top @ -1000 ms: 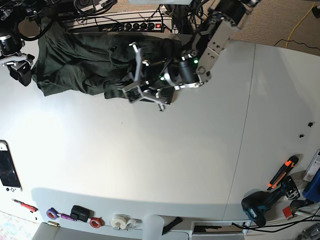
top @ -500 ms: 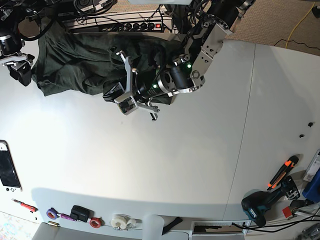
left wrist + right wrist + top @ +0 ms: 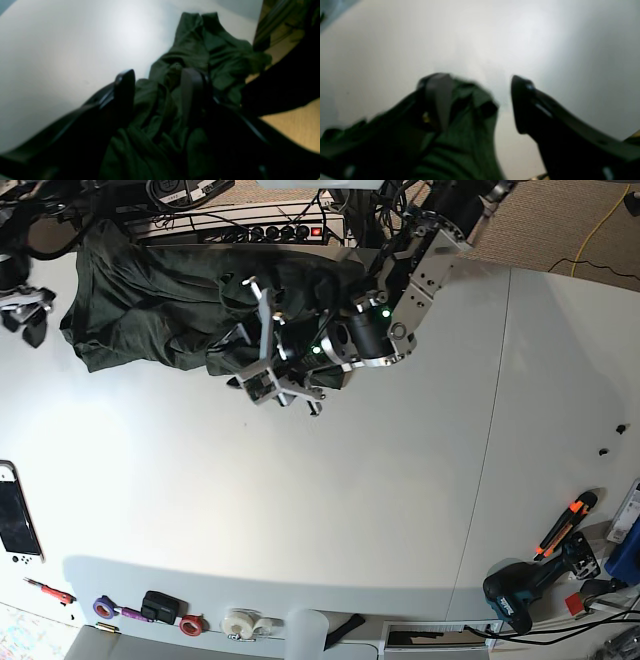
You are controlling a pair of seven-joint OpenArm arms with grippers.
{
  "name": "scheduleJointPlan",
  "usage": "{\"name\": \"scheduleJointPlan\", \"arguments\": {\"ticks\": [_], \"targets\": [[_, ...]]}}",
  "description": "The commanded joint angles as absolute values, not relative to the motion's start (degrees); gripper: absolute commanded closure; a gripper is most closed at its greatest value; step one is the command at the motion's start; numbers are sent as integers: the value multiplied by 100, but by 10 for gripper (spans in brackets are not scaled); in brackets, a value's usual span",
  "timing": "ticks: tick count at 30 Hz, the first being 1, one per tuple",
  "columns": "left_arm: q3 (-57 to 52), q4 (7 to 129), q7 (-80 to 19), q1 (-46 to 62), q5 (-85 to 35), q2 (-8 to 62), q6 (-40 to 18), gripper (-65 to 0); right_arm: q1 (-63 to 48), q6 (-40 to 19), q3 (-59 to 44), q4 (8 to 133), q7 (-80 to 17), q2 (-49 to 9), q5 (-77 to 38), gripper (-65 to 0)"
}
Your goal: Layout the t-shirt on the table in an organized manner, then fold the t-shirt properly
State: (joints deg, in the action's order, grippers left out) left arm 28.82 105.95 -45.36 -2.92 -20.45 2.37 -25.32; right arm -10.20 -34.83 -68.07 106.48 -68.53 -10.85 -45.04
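Note:
The dark green t-shirt (image 3: 150,305) lies crumpled at the far left of the white table (image 3: 350,510). My left gripper (image 3: 268,375) hovers at the shirt's near right folds. In the left wrist view the left gripper (image 3: 158,82) is open, and bunched t-shirt (image 3: 200,50) fabric lies between and beyond its fingers (image 3: 125,85). My right gripper (image 3: 22,305) sits at the table's far left edge, just left of the shirt. In the right wrist view the right gripper (image 3: 477,97) is open, with green t-shirt (image 3: 465,130) cloth against its left finger, over bare table (image 3: 532,37).
A power strip (image 3: 240,230) and cables run behind the shirt. A handheld console (image 3: 15,525) lies at the left edge. Tape rolls (image 3: 240,620) line the front edge. A drill (image 3: 515,595) and an orange cutter (image 3: 565,525) lie front right, beyond a thin seam (image 3: 490,430).
My left gripper's jaws have opened and it has shifted slightly over the shirt's near folds. The right gripper has moved slightly left, and the shirt's left side has spread a little leftward.

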Motion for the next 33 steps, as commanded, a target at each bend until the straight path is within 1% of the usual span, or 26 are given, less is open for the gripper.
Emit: {"name": "scheduleJointPlan", "arguments": {"ticks": [1,4,7,10,12,15,19,27,33], "targets": [[2875,10676,-4388,-381,-2123,266,-2547,-301,-1037,-3398,-6818,10597,-6711,-1328,-4587,-416],[2875,10676,-4346,-384,-2121,370,-2545,-301,-1066,-3260,-6818,9782,-6834,-1754,-4711,-426],[2873,10676,-4348,-381,-2102,370,-2547,-301,-1063,-3269,-6818,8591,-7367,-2154,-5428,-426],[2871,10676,-4346,-384,-2102,368,-2545,-301,-1066,-3597,-6818,7491,-7933,-2449,-6106,-426],[2871,10676,-4342,-384,-2104,368,-2545,-301,-1066,-3756,-6820,6904,-8000,-2580,-6449,-426],[2871,10676,-4278,-384,-2102,368,-2545,-301,-1066,-3785,-6818,6313,-8000,-2665,-6665,-426],[2871,10676,-4237,-386,-2102,366,-2543,-301,-1092,-3787,-6751,6213,-8000,-2585,-6643,-426],[2871,10676,-4237,-478,-2099,366,-2477,-301,-1175,-3785,-5774,6213,-8000,-2578,-6685,-426],[2871,10676,-4200,-493,-1957,366,-2392,-301,-1177,-3793,-5280,6215,-8000,-2523,-6945,-426]]}}
